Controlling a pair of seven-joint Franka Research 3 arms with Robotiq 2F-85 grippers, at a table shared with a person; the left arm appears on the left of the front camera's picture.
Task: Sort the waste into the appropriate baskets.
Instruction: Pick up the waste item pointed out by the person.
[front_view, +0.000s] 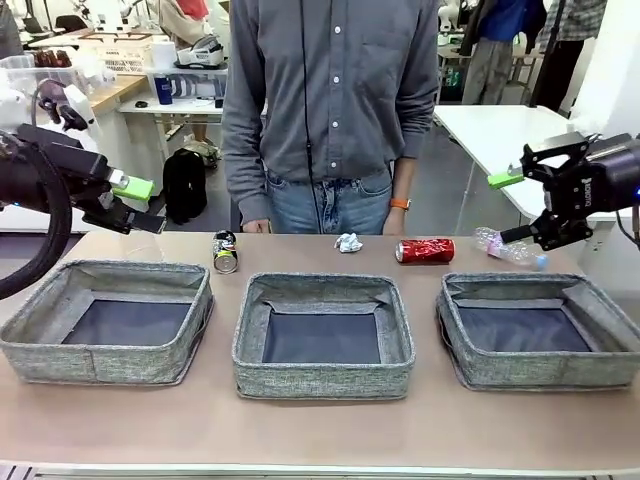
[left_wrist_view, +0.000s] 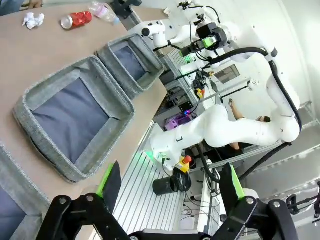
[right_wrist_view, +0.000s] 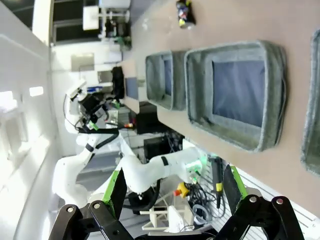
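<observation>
Behind the baskets, dark can (front_view: 225, 251), paper ball (front_view: 348, 242), red can (front_view: 425, 250) & bottle (front_view: 508, 248) lie in a row, prob. for easy reach. Left gripper (front_view: 145, 205), right gripper (front_view: 508, 207) flank it, wide open, empty.

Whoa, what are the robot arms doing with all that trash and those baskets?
Nothing is being handled. The left gripper and right gripper both hang open near the ends of the table, holding nothing. The dark can, paper ball, red can and clear bottle lie in a row on the table beyond the left basket, middle basket and right basket, not sorted yet. A person stands at the far side.
</observation>
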